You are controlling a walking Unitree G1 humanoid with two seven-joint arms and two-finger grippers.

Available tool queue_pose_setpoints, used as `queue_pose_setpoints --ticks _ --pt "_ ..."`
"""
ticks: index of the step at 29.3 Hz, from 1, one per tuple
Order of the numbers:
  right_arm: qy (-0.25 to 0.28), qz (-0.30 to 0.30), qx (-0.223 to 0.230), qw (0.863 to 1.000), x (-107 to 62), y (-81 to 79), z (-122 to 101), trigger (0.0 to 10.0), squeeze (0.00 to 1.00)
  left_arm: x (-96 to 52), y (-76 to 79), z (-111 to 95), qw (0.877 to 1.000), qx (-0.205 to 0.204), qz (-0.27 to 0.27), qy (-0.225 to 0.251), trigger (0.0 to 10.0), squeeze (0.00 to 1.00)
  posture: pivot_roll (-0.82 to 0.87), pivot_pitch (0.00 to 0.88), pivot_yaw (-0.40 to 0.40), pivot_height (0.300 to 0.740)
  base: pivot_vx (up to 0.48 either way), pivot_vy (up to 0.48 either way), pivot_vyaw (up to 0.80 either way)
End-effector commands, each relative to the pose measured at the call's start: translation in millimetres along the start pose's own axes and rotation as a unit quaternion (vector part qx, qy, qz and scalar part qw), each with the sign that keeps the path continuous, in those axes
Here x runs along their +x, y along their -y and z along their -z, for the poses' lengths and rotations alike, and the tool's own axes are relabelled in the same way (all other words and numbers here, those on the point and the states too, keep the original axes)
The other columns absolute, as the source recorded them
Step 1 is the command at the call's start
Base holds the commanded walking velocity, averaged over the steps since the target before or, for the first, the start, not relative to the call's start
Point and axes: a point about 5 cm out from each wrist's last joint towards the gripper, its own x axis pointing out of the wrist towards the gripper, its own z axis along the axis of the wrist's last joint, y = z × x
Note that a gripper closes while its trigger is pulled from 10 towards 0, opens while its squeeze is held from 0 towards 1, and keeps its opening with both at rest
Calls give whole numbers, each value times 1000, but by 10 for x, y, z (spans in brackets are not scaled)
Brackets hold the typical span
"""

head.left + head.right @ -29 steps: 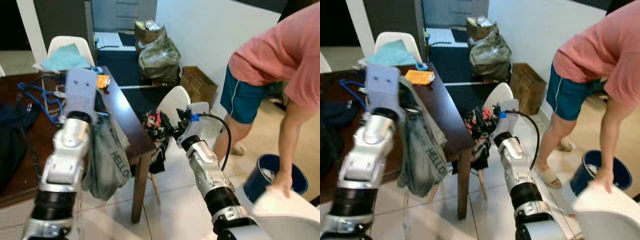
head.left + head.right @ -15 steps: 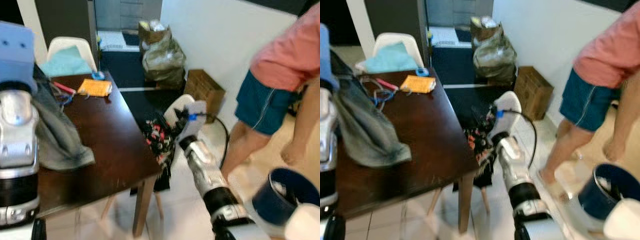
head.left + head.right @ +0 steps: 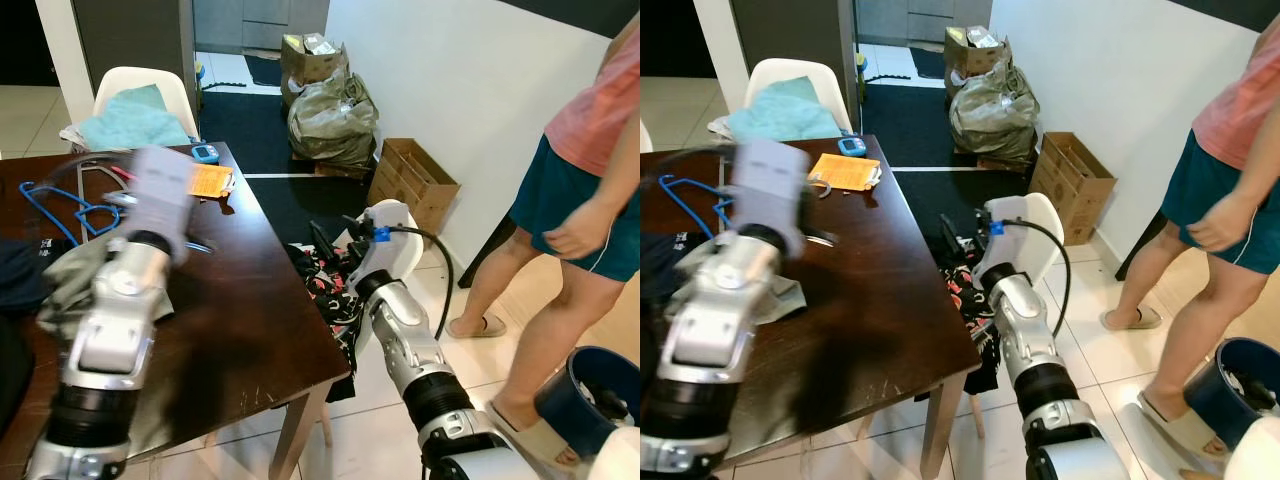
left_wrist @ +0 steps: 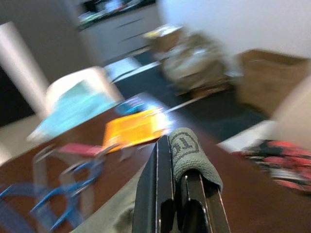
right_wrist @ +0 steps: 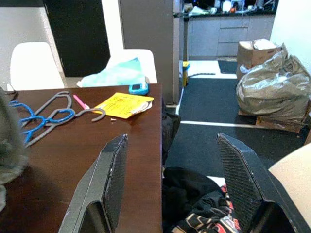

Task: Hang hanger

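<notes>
A blue hanger (image 3: 55,205) and a grey hanger (image 5: 73,114) lie tangled on the dark wooden table (image 3: 260,320) at its far left. My left arm (image 3: 115,320) reaches over the table. Its gripper (image 4: 177,165) is shut on a grey-green garment (image 4: 187,148) with printed letters. The rest of the garment (image 3: 65,285) lies bunched on the tabletop beneath the arm. My right gripper (image 5: 170,179) is open, held off the table's right edge above a heap of dark patterned clothes (image 3: 325,285). Nothing is between its fingers.
A white chair (image 3: 395,225) stands under the right arm. A person (image 3: 590,170) stands at the right beside a blue bucket (image 3: 600,395). A cardboard box (image 3: 410,180) and full bags (image 3: 330,110) line the wall. An orange paper (image 3: 208,180) lies on the table.
The camera has shifted. My left arm has brought the garment from hanging off the table's edge to lying on the tabletop. The person has straightened up and stepped right.
</notes>
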Motion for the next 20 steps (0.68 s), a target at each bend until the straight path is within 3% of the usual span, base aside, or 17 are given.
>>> queue_pose_setpoints --ticks 1,2,3,6,7,9,10,11,12,13,14,15,19,20 --pt "-3 9 1 1000 -33 62 8 10000 0 -20 22 -10 1000 1 10 7 10000 0 79 0 -132 740 0 0 0" --pt "-3 10 2 1000 -33 69 7 10000 0 -33 111 -98 998 -11 44 37 10000 0 78 0 -131 740 0 0 0" --pt "-2 11 2 1000 -29 69 3 10000 0 -92 245 -236 990 -51 104 77 10000 0 77 0 -128 740 0 0 0" --pt "-2 11 2 1000 -26 67 0 10000 0 -148 333 -337 980 -79 147 107 10000 0 76 0 -127 740 0 0 0" --pt "-1 11 3 1000 -23 61 -1 10000 0 -222 396 -435 965 -123 190 132 10000 0 76 0 -127 740 0 0 0" --pt "-1 11 3 1000 -23 61 -1 10000 0 -222 396 -435 965 -123 190 132 10000 0 76 0 -127 740 0 0 0" --pt "-1 10 4 1000 -23 51 0 10000 0 -278 412 -497 952 -160 216 146 10000 0 78 0 -128 740 0 0 0" --pt "-1 10 4 1000 -23 51 0 10000 0 -278 412 -497 952 -160 216 146 10000 0 78 0 -128 740 0 0 0" --pt "-1 9 4 1000 -25 43 5 10000 0 -244 341 -476 961 -152 187 138 10000 0 78 0 -128 740 0 0 0" --pt "-1 7 4 1000 -26 36 10 10000 0 -146 192 -355 981 -112 118 101 10000 0 81 0 -135 740 0 0 0" --pt "-1 7 4 1000 -26 36 10 10000 0 -146 192 -355 981 -112 118 101 10000 0 81 0 -135 740 0 0 0" --pt "-2 5 4 1000 -26 31 16 10000 0 -30 -79 -159 999 -36 2 41 10000 0 80 0 -134 740 0 0 0" --pt "-3 5 4 1000 -27 30 17 10000 0 -15 -144 -118 999 -18 -24 28 10000 0 80 0 -134 740 0 0 0" --pt "-2 5 4 1000 -26 33 14 10000 0 -12 -242 -84 998 -2 -60 15 10000 0 79 0 -134 740 0 0 0"
